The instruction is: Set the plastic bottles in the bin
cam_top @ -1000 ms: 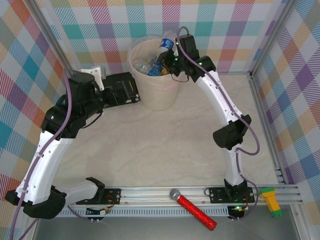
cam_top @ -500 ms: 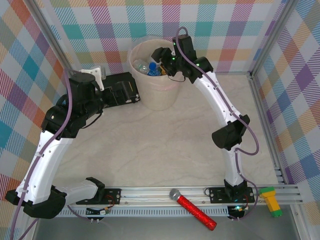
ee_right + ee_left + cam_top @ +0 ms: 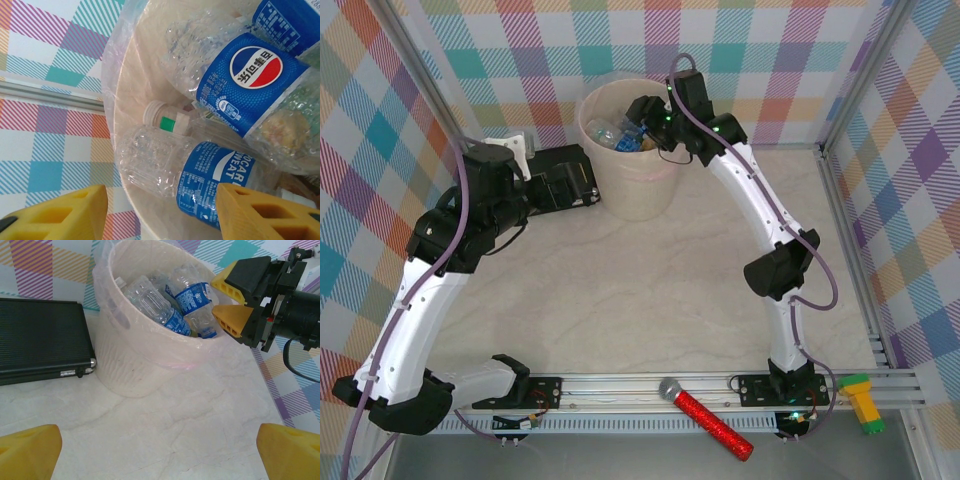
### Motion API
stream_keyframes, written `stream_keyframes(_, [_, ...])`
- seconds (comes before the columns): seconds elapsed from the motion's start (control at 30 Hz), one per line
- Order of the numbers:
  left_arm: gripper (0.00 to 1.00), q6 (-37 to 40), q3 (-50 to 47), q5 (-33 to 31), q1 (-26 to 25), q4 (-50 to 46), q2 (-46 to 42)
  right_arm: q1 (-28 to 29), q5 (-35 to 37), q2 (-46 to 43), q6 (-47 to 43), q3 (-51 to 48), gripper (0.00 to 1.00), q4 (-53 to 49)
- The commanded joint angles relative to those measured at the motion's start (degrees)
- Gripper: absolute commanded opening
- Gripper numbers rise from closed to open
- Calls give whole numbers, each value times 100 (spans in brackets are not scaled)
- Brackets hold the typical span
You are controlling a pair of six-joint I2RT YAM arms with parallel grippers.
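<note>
The right arm (image 3: pixel 760 200) rises from its base at the counter's (image 3: pixel 620 300) near edge, bends at the elbow by the right side, and stretches to the far middle. Its wrist tips down over the right side of the bin's (image 3: pixel 625 195) rim. The right jaws are partly open with nothing between them, hanging just above the bin's mouth.

Directly under them, inside the clear liner, lie the plastic bottles. A crumpled Pepsi-labelled bottle (image 3: pixel 250 75) lies above a Pocari Sweat-labelled bottle (image 3: pixel 200 170), and a white-capped bottle neck (image 3: pixel 165 117) is wedged against the bin wall (image 3: pixel 132 100). None of them touches the jaws.

The left arm (image 3: pixel 420 290) arches up along the left side, with its wrist held over the black case (image 3: pixel 565 175) at the far left. Its camera looks toward the bin (image 3: pixel 125 365). The left jaws are wide open and empty, well short of the bin, which stands just beside the case (image 3: pixel 40 340). The clear, blue-labelled bottles (image 3: pixel 192 297) are heaped near the bin's top.
</note>
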Motion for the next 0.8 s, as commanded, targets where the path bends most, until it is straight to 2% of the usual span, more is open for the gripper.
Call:
stream_keyframes(0.0, [100, 99, 1, 38, 24, 111, 41, 40, 204, -231, -417, 140, 60, -73])
stream_keyframes(0.23, [100, 107, 10, 35, 25, 100, 74, 31, 201, -329, -988, 140, 65, 37])
stream_keyframes(0.5, [99, 166, -72, -200, 113, 54, 74, -15, 413, -971, -1913, -157, 82, -74])
stream_keyframes(0.6, [100, 160, -251, -429, 185, 71, 56, -89, 497, -1476, -2124, -798, 90, 27])
stream_keyframes(0.63, [100, 133, -344, -540, 220, 84, 43, -117, 556, -1710, -2226, -1147, 99, 113])
stream_keyframes(0.77, [99, 107, -951, -1048, 343, 373, -201, -204, 996, -2806, -2569, -2885, 99, 709])
